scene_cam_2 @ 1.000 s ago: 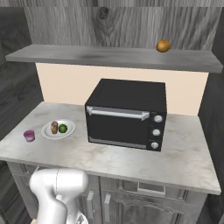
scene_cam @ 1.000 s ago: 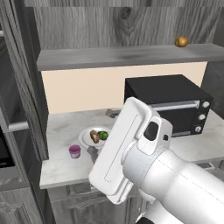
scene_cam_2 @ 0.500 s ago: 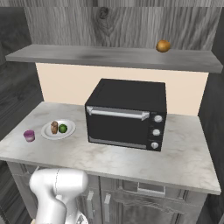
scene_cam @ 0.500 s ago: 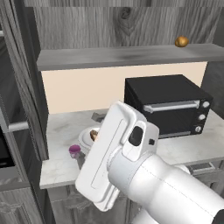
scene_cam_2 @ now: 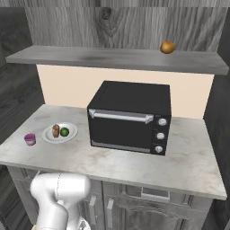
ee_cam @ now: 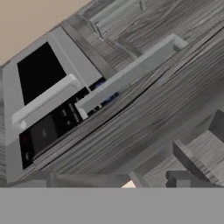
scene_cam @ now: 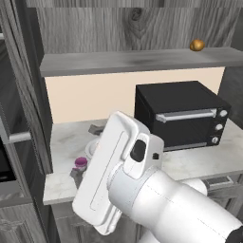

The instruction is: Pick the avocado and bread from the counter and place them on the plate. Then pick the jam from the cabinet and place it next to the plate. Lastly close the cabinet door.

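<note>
One microwave (scene_cam_2: 130, 117) beside plate (scene_cam_2: 59, 133)

You have a pale grey-white marbled worktop (scene_cam_2: 112, 164) over grey wood-grain drawers (scene_cam_2: 148, 211). On it sits a white plate (scene_cam_2: 70, 134) carrying a glossy green avocado (scene_cam_2: 64, 132) and a brown bread (scene_cam_2: 55, 130) piece with a lighter tan patch. Just beside the plate you see the jam (scene_cam_2: 30, 139), paler pink with a purple-magenta lid. The microwave (scene_cam_2: 130, 117) is black with silver knobs and handle. Above, the cabinet (scene_cam_2: 117, 20) is dark grey wood-grain, its shelf board (scene_cam_2: 90, 57) lighter grey, bearing an orange-brown fruit (scene_cam_2: 167, 47). The back wall (scene_cam_2: 63, 85) is beige.
</note>
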Robot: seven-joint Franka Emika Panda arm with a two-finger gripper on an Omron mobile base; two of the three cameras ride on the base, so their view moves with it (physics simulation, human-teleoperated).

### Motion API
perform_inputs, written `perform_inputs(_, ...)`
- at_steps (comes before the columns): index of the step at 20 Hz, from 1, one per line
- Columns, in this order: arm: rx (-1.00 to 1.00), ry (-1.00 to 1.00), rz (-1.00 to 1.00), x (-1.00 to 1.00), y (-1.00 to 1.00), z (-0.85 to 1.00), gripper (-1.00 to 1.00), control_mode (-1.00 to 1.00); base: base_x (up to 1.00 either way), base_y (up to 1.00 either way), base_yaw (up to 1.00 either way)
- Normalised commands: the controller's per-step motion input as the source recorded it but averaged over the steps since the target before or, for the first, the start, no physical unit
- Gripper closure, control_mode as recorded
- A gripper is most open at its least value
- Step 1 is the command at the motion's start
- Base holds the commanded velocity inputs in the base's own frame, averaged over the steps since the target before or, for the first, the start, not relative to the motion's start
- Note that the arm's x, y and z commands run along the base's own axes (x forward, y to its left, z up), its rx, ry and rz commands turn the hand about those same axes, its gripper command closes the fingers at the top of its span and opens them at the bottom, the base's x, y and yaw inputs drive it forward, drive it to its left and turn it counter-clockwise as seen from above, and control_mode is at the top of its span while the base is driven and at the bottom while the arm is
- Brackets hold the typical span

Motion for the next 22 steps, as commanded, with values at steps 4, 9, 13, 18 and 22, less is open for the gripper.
perform_inputs(4,0.00,-0.10,0.05,-0.32,0.08,0.00,-1.00,-1.00,0.00,0.00,0.00)
perform_inputs(9,-0.01,-0.08,0.02,-0.23,0.22,0.00,-1.00,-1.00,0.00,0.00,0.00)
perform_inputs(13,-0.05,-0.09,0.00,-0.10,0.28,0.00,-1.00,-1.00,0.00,0.00,0.00)
perform_inputs(18,-0.06,-0.11,0.00,-0.07,0.24,0.00,-1.00,-1.00,0.00,0.00,0.00)
perform_inputs(22,-0.05,-0.09,-0.01,-0.02,0.14,0.00,-1.00,-1.00,0.00,0.00,0.00)
